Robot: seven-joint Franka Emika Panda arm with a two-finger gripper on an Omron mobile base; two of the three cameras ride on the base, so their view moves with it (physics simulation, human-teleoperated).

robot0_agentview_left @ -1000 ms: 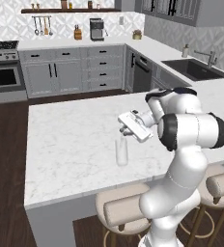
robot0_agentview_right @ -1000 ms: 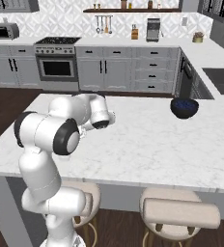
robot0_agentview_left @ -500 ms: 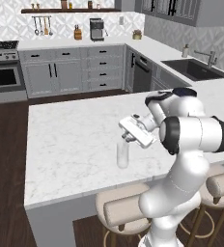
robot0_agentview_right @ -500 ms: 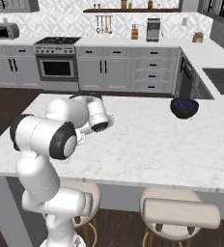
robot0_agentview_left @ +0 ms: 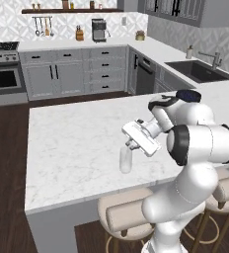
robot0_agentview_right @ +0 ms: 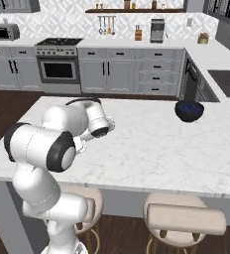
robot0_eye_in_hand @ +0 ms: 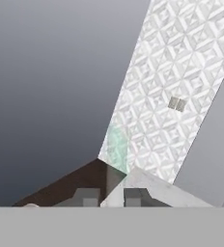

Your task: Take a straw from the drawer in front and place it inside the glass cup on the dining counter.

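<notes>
Sideways above the glass cup (robot0_agentview_left: 125,160) hangs the end effector (robot0_agentview_left: 132,144), its grip seemingly impossible to tell.

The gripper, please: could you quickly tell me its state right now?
Gripper: above the glass cup; whether open or closed, or holding anything, cannot be told.

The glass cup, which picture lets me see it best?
The left base view: the whole glass cup stands upright on the dining counter, just below the robot's hand. In the hand view the faint greenish blur above the fingers is the straw. In the right base view the arm is in the way.
</notes>
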